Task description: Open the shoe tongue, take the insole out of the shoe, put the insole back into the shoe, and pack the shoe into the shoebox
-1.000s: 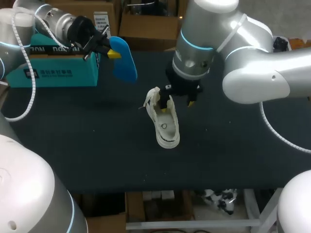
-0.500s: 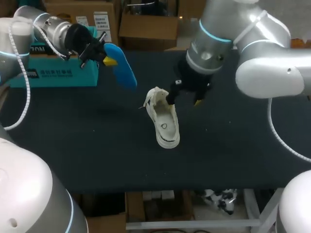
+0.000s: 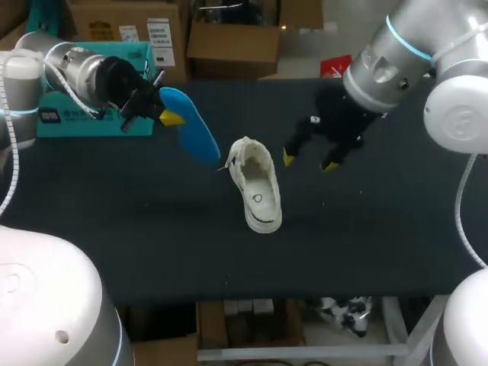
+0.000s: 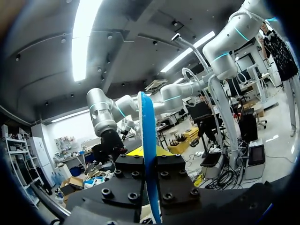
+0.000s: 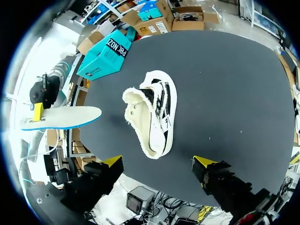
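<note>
At table centre the white shoe (image 3: 257, 185) lies on the dark table (image 3: 152, 244), toe toward the far edge, mouth toward the robot; in the right wrist view it looks rolled partly onto its side, mouth gaping and tongue pushed back. Blue insole (image 3: 191, 126) is out of the shoe, in the air between the teal shoebox (image 3: 53, 118) and the shoe. The left gripper (image 3: 169, 117) is clamped on one end of it, and the left wrist view shows it edge-on between the fingers. Its free end points down toward the shoe mouth; the gap between them cannot be judged. Right gripper (image 3: 309, 161) hangs beside the shoe on the right arm's side, jaws wide, holding nothing and touching nothing. Judgement: step in hand is putting the insole back; packing not begun. Notes for doing it well: nothing pins the shoe, so a push from the insole would likely slide or roll it. The right gripper should first steady the shoe or hold the tongue back. Feed the free end in at a shallow angle along the sole toward the toe. Turn the insole flat to the sole before entry, since it looks edge-on to the gripper now. Release only once the held end sits inside the heel.
</note>
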